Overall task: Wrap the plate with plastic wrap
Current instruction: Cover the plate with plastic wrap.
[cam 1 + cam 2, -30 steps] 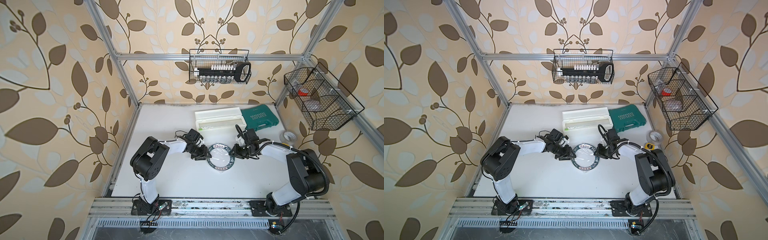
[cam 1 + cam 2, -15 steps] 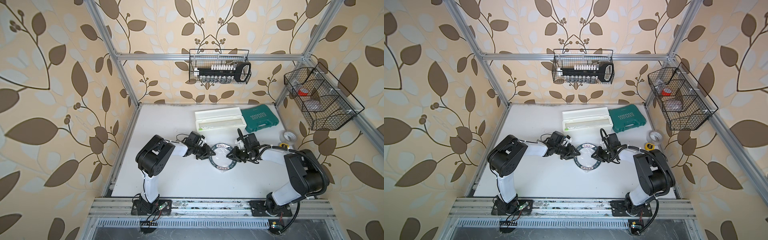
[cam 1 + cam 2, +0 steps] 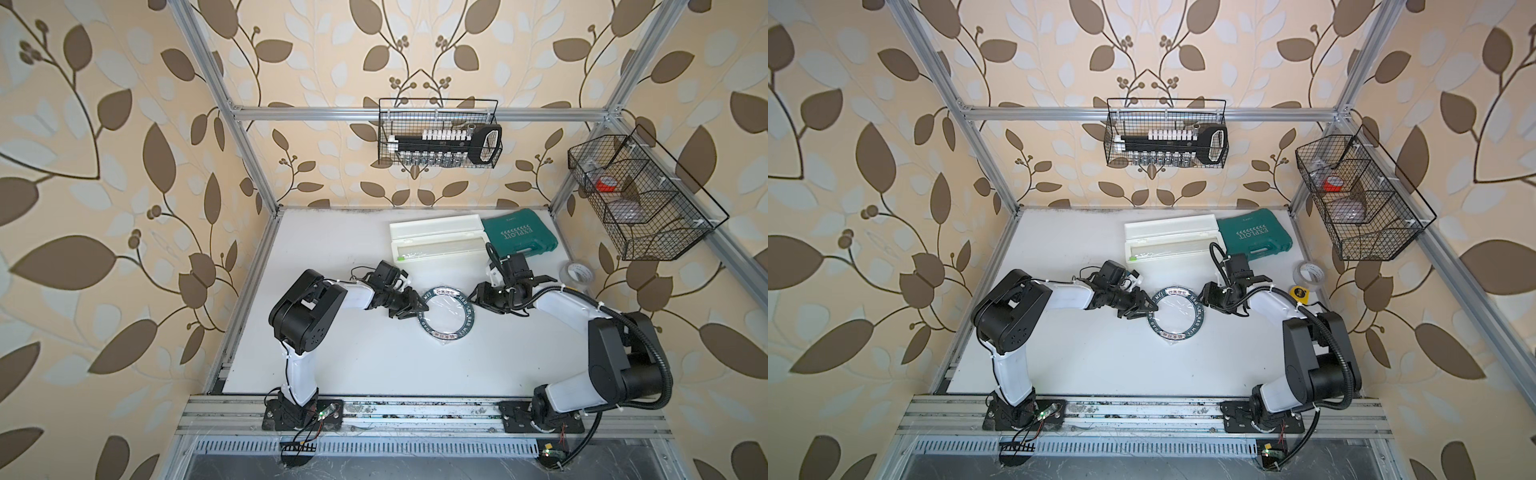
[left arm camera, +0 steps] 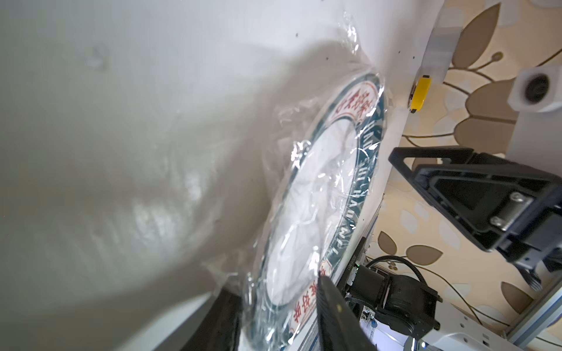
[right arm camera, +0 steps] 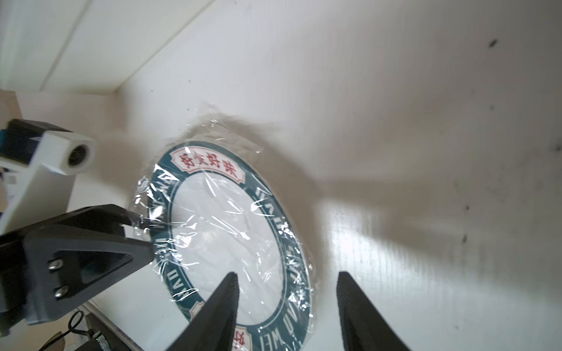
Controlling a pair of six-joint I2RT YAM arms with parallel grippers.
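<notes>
The plate (image 3: 446, 332) lies flat near the middle of the white table (image 3: 374, 365), and both top views show its dark lettered rim (image 3: 1176, 333). Crinkly plastic wrap (image 5: 219, 218) covers its face and bunches over its rim (image 4: 307, 152). My left gripper (image 3: 423, 307) is at the plate's left edge. In the left wrist view its fingers (image 4: 334, 310) stand one over and one under the wrapped rim, not closed on it. My right gripper (image 5: 287, 275) hovers open over the plate's right edge (image 3: 1202, 296), holding nothing.
A long white dispenser box (image 3: 436, 241) with a green tab and a green tool case (image 3: 519, 237) lie at the back. A clear tape roll (image 3: 577, 274) and a small yellow item (image 3: 1298, 293) sit at the right. Wire baskets (image 3: 440, 139) (image 3: 640, 199) hang on the walls.
My right gripper has opened and drawn back a little from the plate's right rim. The left gripper has stayed at the left rim. The plate has hardly moved.
</notes>
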